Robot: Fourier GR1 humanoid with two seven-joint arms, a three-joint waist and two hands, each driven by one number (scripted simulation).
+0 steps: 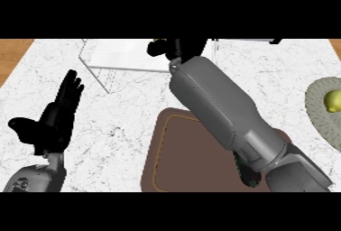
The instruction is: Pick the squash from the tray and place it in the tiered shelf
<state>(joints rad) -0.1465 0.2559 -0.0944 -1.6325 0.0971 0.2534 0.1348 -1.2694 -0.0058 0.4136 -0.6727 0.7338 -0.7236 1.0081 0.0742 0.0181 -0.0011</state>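
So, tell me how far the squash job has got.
Done: the tray shows no squash on its visible part. In hand: the right robot hand is at the tiered shelf, a yellowish speck beside it, perhaps the squash. Left: setting it down and letting go; neither shows yet.

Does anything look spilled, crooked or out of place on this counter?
Nothing stands out: the tray lies flat, the yellow-green fruit sits on its plate at the right, and no spill shows.

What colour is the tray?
The tray is dark brown, with a thin tan line inside its rim; head view.
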